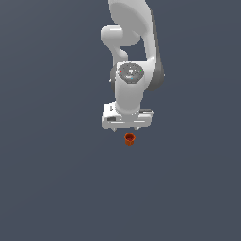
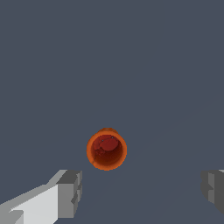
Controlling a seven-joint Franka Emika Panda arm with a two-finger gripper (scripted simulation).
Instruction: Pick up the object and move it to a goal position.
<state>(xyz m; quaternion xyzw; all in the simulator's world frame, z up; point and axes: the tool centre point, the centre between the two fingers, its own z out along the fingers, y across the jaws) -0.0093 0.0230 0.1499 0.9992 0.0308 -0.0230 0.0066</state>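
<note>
The object (image 1: 129,138) is a tiny orange-red cup with a darker hollow top, standing upright on the grey floor. In the exterior view it sits just below the white gripper (image 1: 126,128), which hangs above it with its short fingers pointing down. In the wrist view I look straight down into the cup (image 2: 106,149). The two grey fingertips (image 2: 70,192) stand wide apart on either side of the frame, with the gripper's middle (image 2: 142,190) offset from the cup. The gripper is open and holds nothing.
The white Panda arm (image 1: 134,42) rises behind the gripper toward the top of the exterior view. The floor (image 1: 56,179) is a plain dark grey surface. No goal marker shows in either view.
</note>
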